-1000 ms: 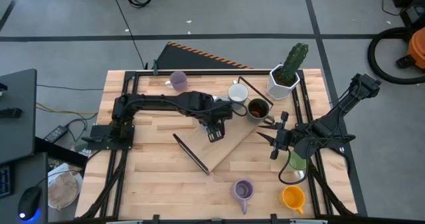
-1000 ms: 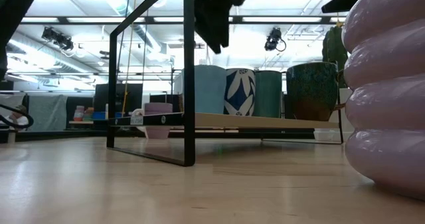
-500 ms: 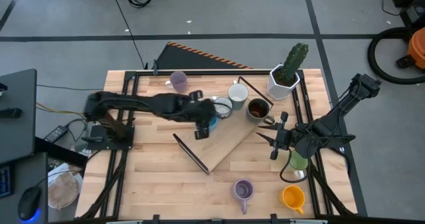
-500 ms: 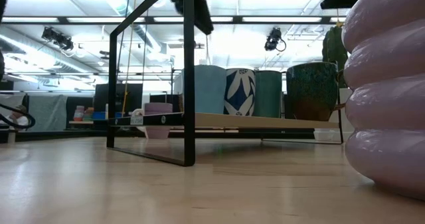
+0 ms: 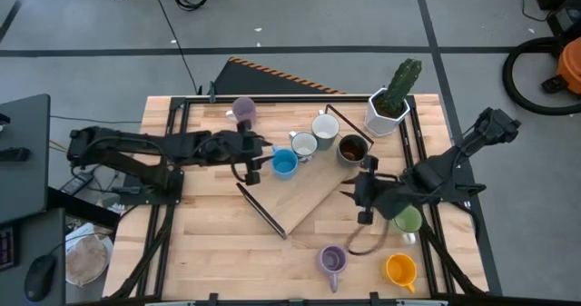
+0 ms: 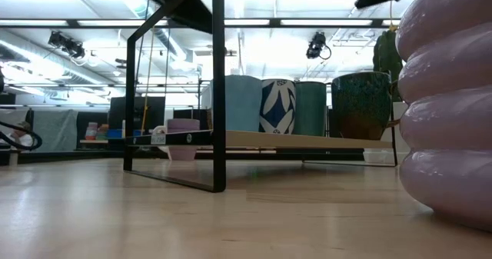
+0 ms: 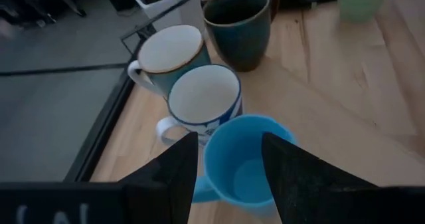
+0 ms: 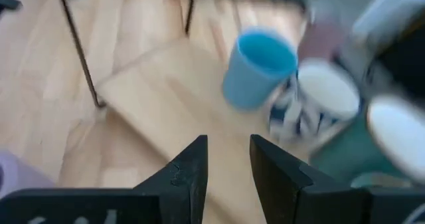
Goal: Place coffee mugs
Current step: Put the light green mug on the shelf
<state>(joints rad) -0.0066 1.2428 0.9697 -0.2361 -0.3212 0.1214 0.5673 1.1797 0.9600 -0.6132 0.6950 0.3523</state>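
Note:
A blue mug [image 5: 284, 163] stands upright on the wooden shelf [image 5: 304, 197], beside a white mug with blue pattern [image 5: 304, 145], a white mug [image 5: 325, 126] and a dark brown mug [image 5: 352, 149]. My left gripper [image 5: 252, 163] is open and empty just left of the blue mug [image 7: 246, 164], pointing at it. My right gripper [image 5: 356, 204] hovers open and empty over the shelf's right end; its wrist view shows the blue mug [image 8: 259, 68] ahead. A green mug [image 5: 408, 220], an orange mug [image 5: 399, 270] and two lavender mugs [image 5: 331, 259] [image 5: 243, 110] stand on the table.
A white pot with a cactus [image 5: 390, 106] stands at the far right corner. The shelf's black metal frame [image 6: 217, 97] rises from the table. Black rails run along the table's left and right sides. Bare wood lies at the near left [image 5: 209, 242].
My left gripper, open throughout, has drawn back from over the shelf toward the table's left edge and tipped up, uncovering the blue mug standing on the shelf. My right gripper has moved a little toward the table's left, over the shelf's right end, uncovering more of the green mug.

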